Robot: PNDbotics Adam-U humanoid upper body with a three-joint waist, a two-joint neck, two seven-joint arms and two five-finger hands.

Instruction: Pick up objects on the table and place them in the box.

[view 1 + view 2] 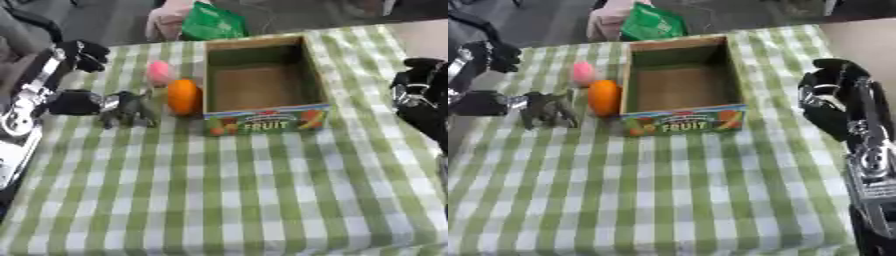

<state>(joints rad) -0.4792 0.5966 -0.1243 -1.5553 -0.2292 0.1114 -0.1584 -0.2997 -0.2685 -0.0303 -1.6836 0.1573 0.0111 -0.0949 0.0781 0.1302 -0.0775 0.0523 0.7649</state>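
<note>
So far the cardboard fruit box sits empty near the table's far edge, while the left hand, fingers open, hovers near the grey toy animal, with the orange fruit and pink egg-shaped toy still waiting beside the box and the right hand idle at the right edge, its fingers' state unclear.

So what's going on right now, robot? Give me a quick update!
Left hand open near the grey toy. Right hand idle, right of the box. Box empty; orange object and pink object wait beside it. Nothing blocking.

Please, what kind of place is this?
Probably an indoor test setup for a robot: a table under a green checked tablecloth, a cardboard fruit box and an orange toy fruit beside it.
</note>
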